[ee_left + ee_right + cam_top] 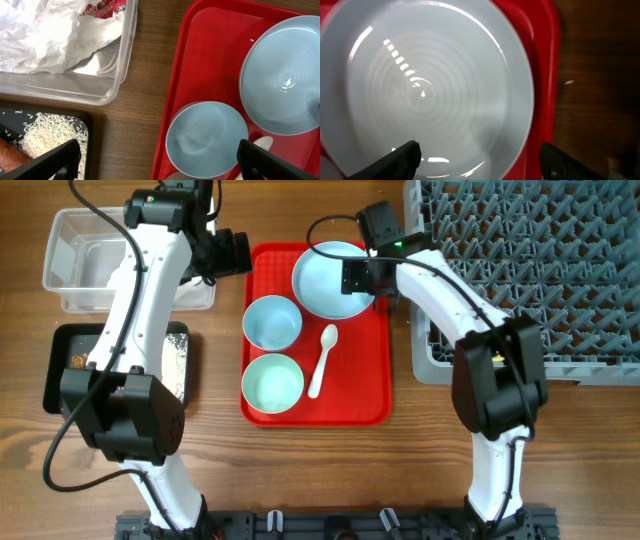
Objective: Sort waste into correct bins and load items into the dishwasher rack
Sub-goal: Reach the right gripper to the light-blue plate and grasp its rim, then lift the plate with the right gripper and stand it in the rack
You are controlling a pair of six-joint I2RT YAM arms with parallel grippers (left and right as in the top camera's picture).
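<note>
The round light-blue plate (330, 278) lies at the back of the red tray (377, 370). The light-blue bowl (272, 322), pale-green bowl (272, 382) and white spoon (322, 358) lie in front of it. My right gripper (480, 160) is open, its fingers straddling the plate's right rim (522, 100). My left gripper (157, 162) is open and empty above the tray's left edge, beside the light-blue bowl (206, 137). The clear tub (75, 275) holds the napkin (45, 35) and red-and-white wrapper (102, 7). The black tray (55, 375) holds rice (47, 132) and carrot (12, 155). The yellow cup is out of view.
The grey dishwasher rack (540, 270) stands at the back right, close beside the red tray. The clear tub and black tray stand at the left, one behind the other. A small brown lump (76, 361) lies in the black tray.
</note>
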